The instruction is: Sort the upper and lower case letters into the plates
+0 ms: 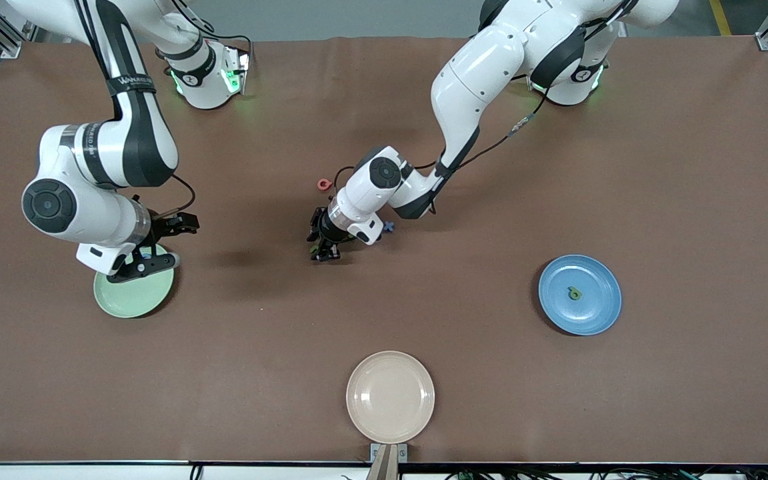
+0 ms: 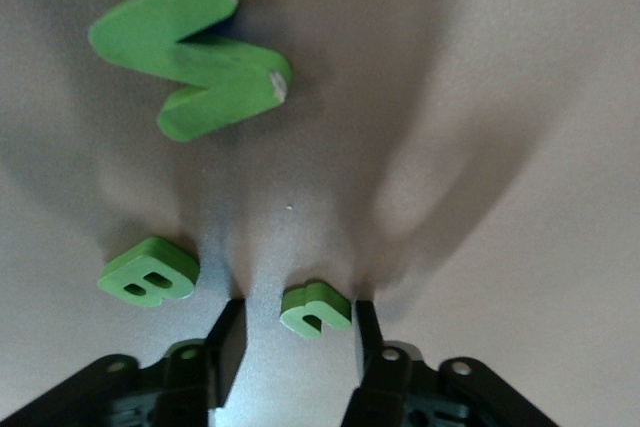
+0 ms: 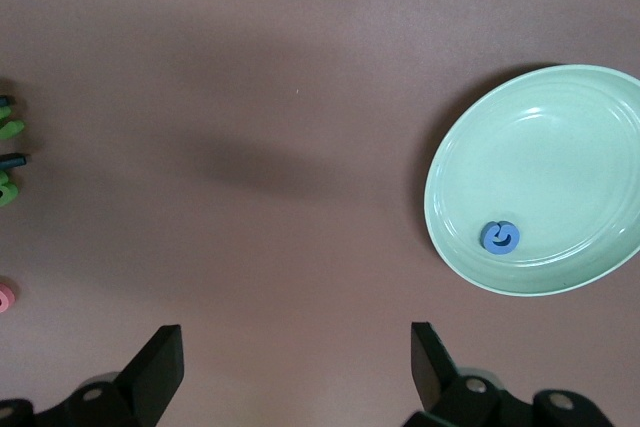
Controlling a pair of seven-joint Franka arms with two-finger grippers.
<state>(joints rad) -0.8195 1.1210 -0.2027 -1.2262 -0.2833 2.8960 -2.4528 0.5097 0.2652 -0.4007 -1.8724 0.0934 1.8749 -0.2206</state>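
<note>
Front light: bright, even, from overhead; no glare on the matte desk (image 1: 657,167).
Front shadows: soft dark patch at frame centre-left, thin crescent along the blue plate (image 1: 580,295).
Bases: green lamps glowing at the top edge.
Left wrist: washed out, desk pale grey; broad blurred shadow streaks fanning upward; big green letter (image 2: 190,47) at upper left soft-edged.
Right wrist: dimmer, sharp; faint shadow band mid-frame; green plate (image 3: 540,179) evenly lit.
</note>
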